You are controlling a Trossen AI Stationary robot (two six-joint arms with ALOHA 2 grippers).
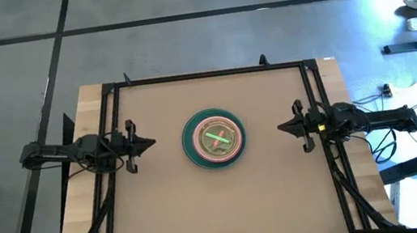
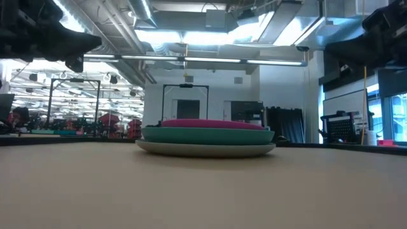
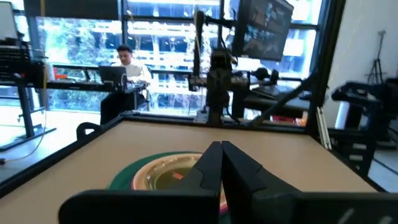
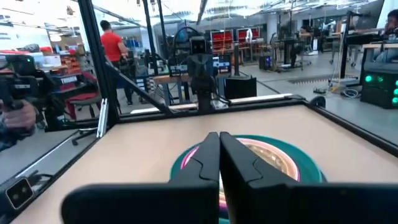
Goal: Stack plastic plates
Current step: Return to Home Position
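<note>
One stack of plastic plates (image 1: 213, 138) sits on the table's middle, its grey bottom plate (image 2: 205, 149) flat on the tabletop, a teal plate and a pink one above it, smaller translucent plates nested on top with green showing. My left gripper (image 1: 152, 142) hovers shut at the table's left side, apart from the stack (image 3: 163, 175). My right gripper (image 1: 280, 128) hovers shut at the right side, also apart from the stack (image 4: 273, 158). Both point toward the stack from opposite sides.
A black frame (image 1: 203, 75) runs along the table's far edge and down both sides. Bare tabletop lies all around the stack. People (image 3: 127, 65) sit and stand in the room beyond the table, away from the arms.
</note>
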